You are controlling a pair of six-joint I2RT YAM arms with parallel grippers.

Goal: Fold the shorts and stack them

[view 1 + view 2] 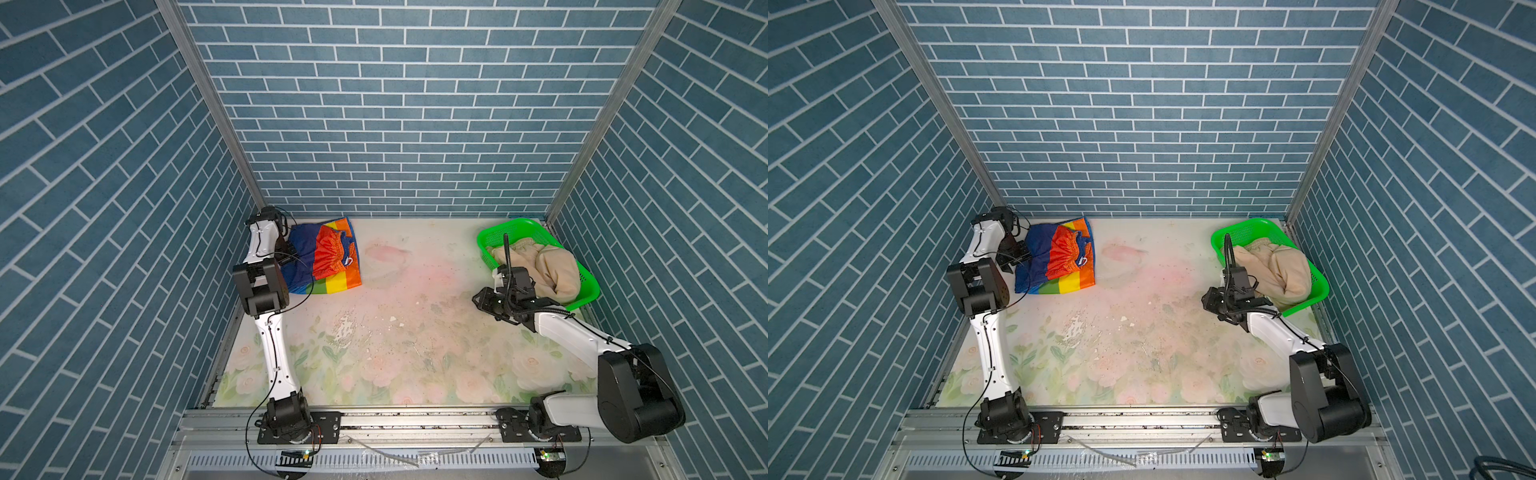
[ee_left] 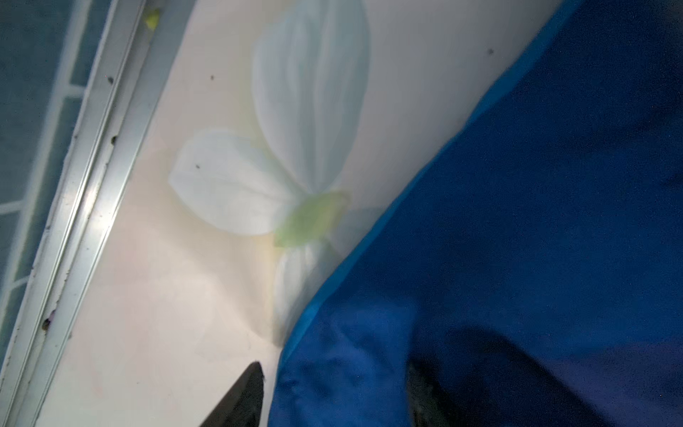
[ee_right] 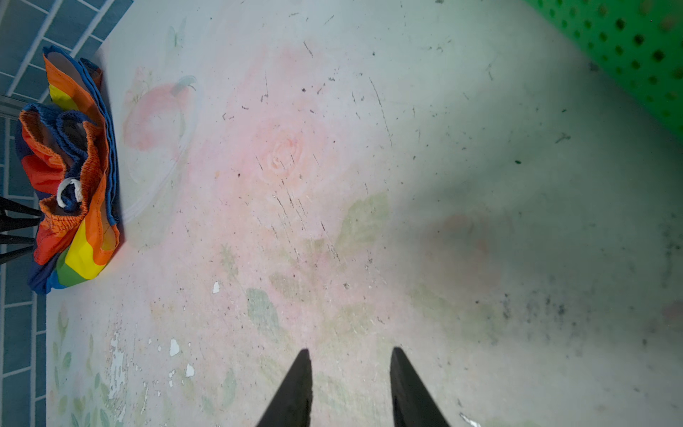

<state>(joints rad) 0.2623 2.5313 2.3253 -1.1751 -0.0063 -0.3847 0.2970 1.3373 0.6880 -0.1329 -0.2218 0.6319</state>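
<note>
Both top views: high over the front edge, tilted down toward the back wall (image 1: 395,124), whole table (image 1: 415,353) in frame, nearly identical. Left wrist: very close, low over the table, beside blue cloth of the rainbow shorts (image 2: 517,222). Right wrist: low by the basket (image 3: 628,48), facing across the table to those shorts, which the top views share.

Blue brick-patterned walls (image 1: 399,124) close in the back and both sides, joined by aluminium corner posts (image 1: 212,104). The tabletop (image 1: 415,332) carries a faded print of pink roses and green leaves. It is scratched, speckled dark and chipped white near the middle. A metal rail (image 1: 415,424) runs along its near edge.
</note>
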